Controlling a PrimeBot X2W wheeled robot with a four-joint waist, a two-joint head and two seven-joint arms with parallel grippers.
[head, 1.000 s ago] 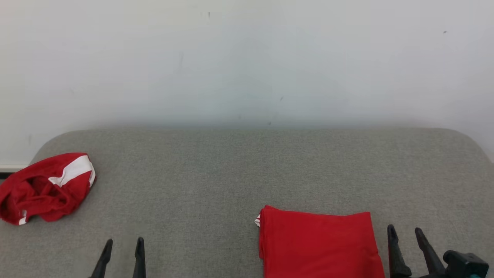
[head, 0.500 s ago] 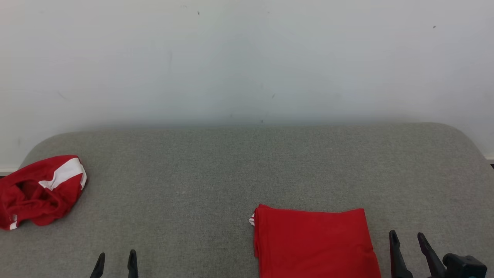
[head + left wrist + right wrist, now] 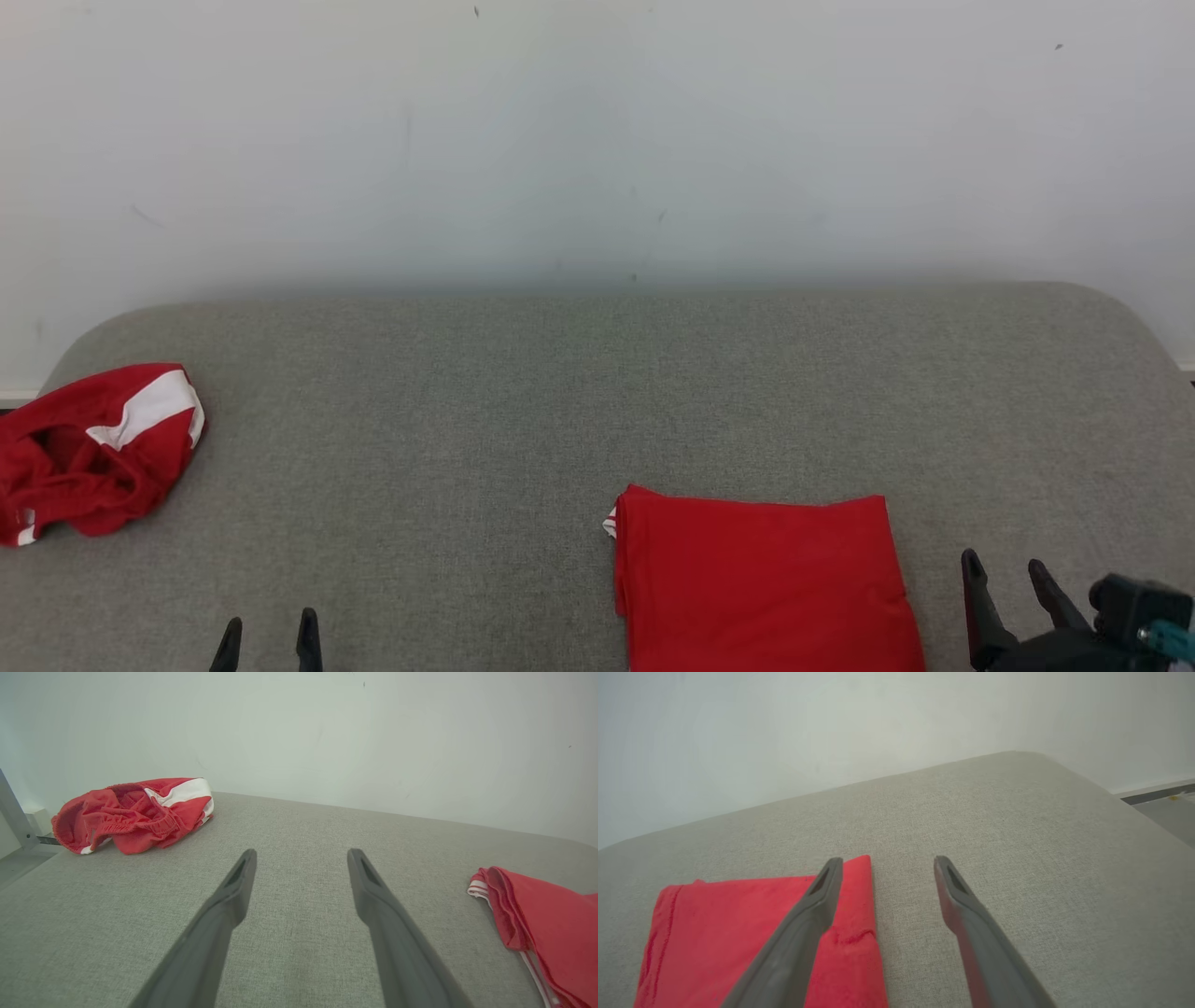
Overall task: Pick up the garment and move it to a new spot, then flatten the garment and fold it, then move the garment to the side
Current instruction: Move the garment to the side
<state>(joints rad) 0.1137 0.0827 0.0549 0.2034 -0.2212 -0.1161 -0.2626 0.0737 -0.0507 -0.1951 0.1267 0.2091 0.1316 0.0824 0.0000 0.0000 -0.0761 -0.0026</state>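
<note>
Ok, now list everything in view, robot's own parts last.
crumpled garment: one, red with a white stripe, far left edge of the padded surface
folded garment: one, red with white trim at its left corner, near edge, right of centre
padded surface: one, grey fabric, under both garments
wall: one, white, behind the surface
left gripper: one, dark, open and empty, near left
right gripper: one, dark, open and empty, just right of the folded garment

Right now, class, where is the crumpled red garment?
In the head view the crumpled red garment lies at the left edge of the grey cushion, far from the folded garment.
</note>
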